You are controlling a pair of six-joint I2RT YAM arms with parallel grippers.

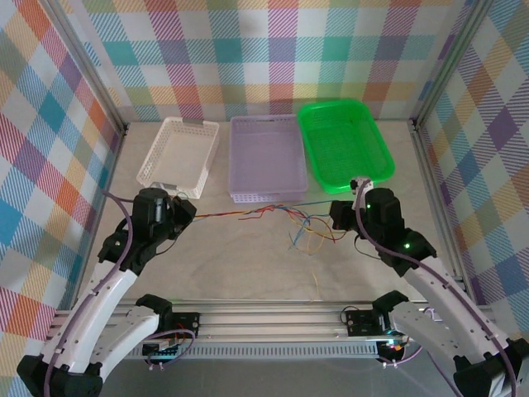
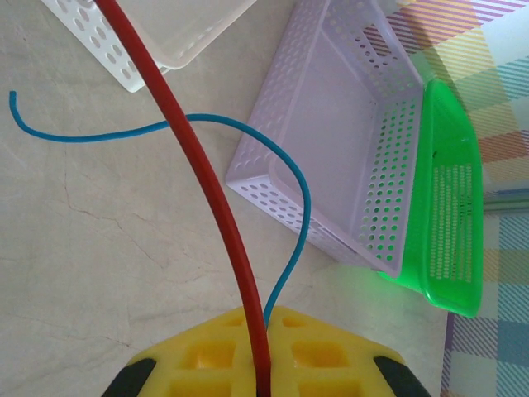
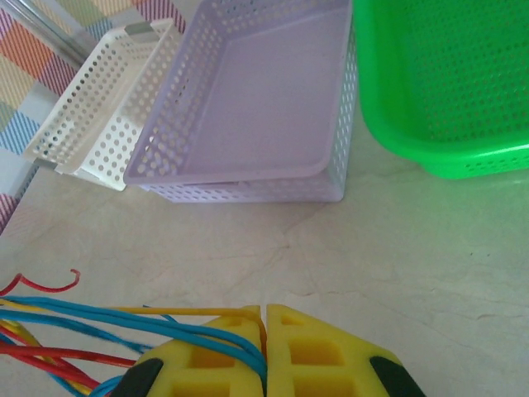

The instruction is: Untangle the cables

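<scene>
Most cables (image 1: 299, 222) lie tangled near the middle of the counter (image 1: 231, 273). My left end effector (image 2: 264, 343) pinches a red cable (image 2: 208, 178), and my right end effector (image 3: 263, 335) pinches several. I judge the separation hardly begun.

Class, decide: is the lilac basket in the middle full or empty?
Empty. The lilac basket shows a bare floor; the cables are outside, in front of it.

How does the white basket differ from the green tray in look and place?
The white basket has walls with round holes; the green tray has a fine mesh. The white basket stands left of the lilac basket, the green tray right of it. Both are empty.
</scene>
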